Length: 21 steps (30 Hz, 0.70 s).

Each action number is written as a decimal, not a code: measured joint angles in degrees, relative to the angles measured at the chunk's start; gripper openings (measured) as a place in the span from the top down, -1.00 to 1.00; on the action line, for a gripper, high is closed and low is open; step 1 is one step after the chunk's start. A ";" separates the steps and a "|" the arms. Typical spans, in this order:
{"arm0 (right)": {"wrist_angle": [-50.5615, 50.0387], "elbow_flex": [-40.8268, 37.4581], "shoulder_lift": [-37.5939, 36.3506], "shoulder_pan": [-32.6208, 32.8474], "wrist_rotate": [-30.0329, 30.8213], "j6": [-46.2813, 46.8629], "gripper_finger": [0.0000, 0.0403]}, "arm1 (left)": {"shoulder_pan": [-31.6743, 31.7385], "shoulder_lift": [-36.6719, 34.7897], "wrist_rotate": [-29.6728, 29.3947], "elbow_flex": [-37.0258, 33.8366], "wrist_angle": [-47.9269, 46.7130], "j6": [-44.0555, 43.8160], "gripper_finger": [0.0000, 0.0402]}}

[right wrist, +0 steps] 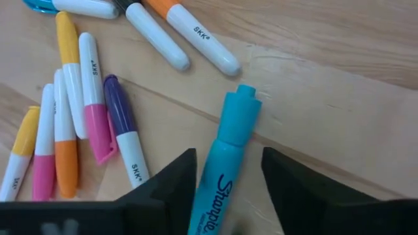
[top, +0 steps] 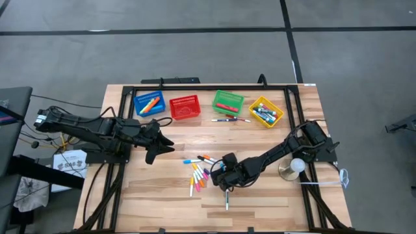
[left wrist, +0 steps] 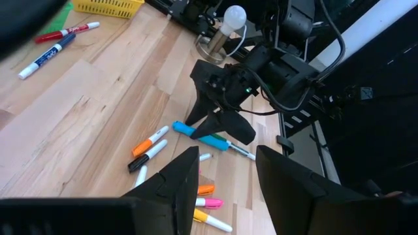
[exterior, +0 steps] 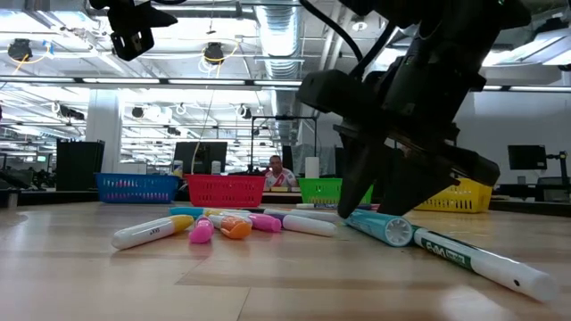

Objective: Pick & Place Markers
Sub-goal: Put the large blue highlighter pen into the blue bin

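A heap of markers (top: 200,172) lies on the wooden table near its middle, pink, orange, yellow and purple ones (right wrist: 91,111) side by side. A light-blue marker (right wrist: 238,117) lies flat just right of the heap. My right gripper (right wrist: 225,160) points steeply down over it, one finger on each long side, with small gaps showing. My left gripper (left wrist: 225,176) hangs open above the table left of the heap (top: 156,148), touching nothing. My right gripper comes from above with its fingers (right wrist: 173,179) lying along the light-blue marker's two long sides (right wrist: 222,170). I cannot tell whether they touch it. The marker lies flat on the table.
Blue (top: 149,103), red (top: 184,107), green (top: 228,102) and yellow (top: 266,111) mesh baskets stand along the far edge, some with markers inside. Loose markers (top: 231,119) lie before the green basket. A white marker (top: 227,199) lies nearer. A bulb on a stand (top: 294,168) is at the right.
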 joint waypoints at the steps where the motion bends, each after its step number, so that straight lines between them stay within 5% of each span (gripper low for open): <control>1: 0.06 0.00 0.00 0.00 0.00 0.03 0.26 | 0.00 0.00 0.00 0.00 0.00 0.02 0.25; 10: 0.86 -0.09 0.04 0.04 -0.24 0.29 0.62 | 0.00 0.00 0.00 0.00 -0.02 0.00 0.25; 21: 0.45 0.54 0.21 0.96 0.72 2.95 0.66 | 0.00 0.00 0.00 0.00 -0.04 0.00 0.25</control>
